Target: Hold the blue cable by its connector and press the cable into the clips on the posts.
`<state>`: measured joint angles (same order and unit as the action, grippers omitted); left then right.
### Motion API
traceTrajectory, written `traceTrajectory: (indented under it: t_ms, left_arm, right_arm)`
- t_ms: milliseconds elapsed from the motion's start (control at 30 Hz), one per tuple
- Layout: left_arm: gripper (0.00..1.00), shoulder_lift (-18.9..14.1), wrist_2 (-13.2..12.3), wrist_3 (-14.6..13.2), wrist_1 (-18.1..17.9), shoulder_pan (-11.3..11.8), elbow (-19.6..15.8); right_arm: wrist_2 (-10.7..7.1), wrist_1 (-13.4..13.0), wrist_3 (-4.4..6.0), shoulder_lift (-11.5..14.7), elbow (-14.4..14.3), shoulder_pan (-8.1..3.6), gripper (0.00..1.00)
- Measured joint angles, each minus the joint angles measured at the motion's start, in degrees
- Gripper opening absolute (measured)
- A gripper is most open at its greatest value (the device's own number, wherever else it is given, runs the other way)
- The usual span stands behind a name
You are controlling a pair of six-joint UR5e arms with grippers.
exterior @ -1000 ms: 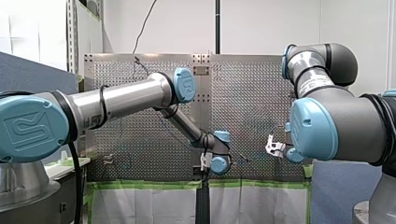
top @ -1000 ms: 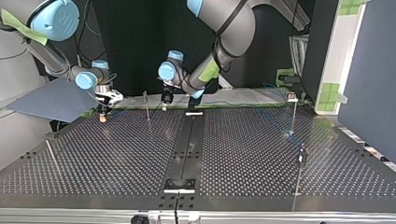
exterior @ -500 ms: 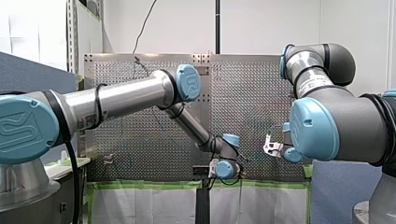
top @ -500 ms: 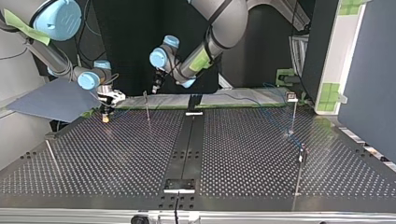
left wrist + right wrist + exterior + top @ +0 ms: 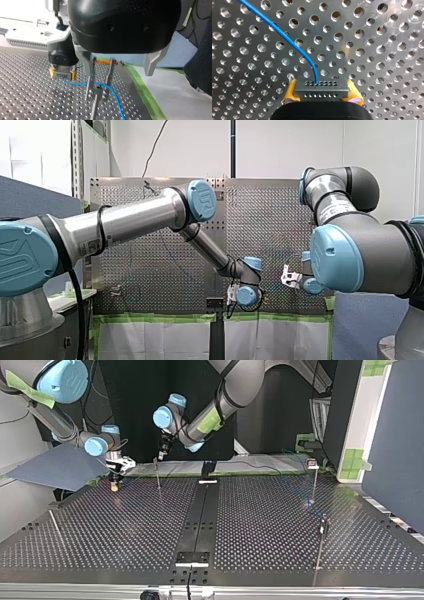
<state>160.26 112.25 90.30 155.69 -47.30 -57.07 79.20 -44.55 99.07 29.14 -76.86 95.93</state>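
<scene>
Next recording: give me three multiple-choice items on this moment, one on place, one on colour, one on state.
1. Where is the connector? A) lying loose B) between my right gripper's pads C) dangling free
2. Those pads' colour? A) yellow B) red C) white
3. My left gripper's fingers? A) shut on the connector B) apart, the blue cable running beyond their tips C) hidden
Key: B, the right wrist view shows it clamped; A, yellow on either side; B, the left wrist view shows the gap.
</scene>
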Motion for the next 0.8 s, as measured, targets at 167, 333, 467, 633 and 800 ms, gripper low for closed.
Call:
traceTrajectory:
  t_ms: [167, 333, 467, 633, 800]
  left_arm:
    - [1.00, -0.17, 0.02, 0.78, -1.37, -0.77, -0.13]
    - [1.00, -0.17, 0.02, 1.55, -3.14, -1.30, -0.13]
    - [1.00, -0.19, 0.03, 2.35, -4.30, -1.53, -0.13]
    - [1.00, -0.19, 0.03, 2.86, -4.79, -1.71, -0.13]
    - [1.00, -0.19, 0.16, 2.93, -4.40, -1.83, -0.17]
  right_arm:
    - [0.00, -0.02, 0.00, 0.00, 0.01, 0.02, 0.00]
    - [0.00, -0.02, 0.00, 0.00, 0.00, 0.01, 0.00]
    - [0.00, -0.02, 0.05, 0.00, 0.00, 0.04, 0.00]
    - [0.00, -0.02, 0.15, -0.01, 0.00, 0.11, 0.00]
    - [-0.11, -0.02, 0.24, -0.01, -0.01, 0.22, 0.00]
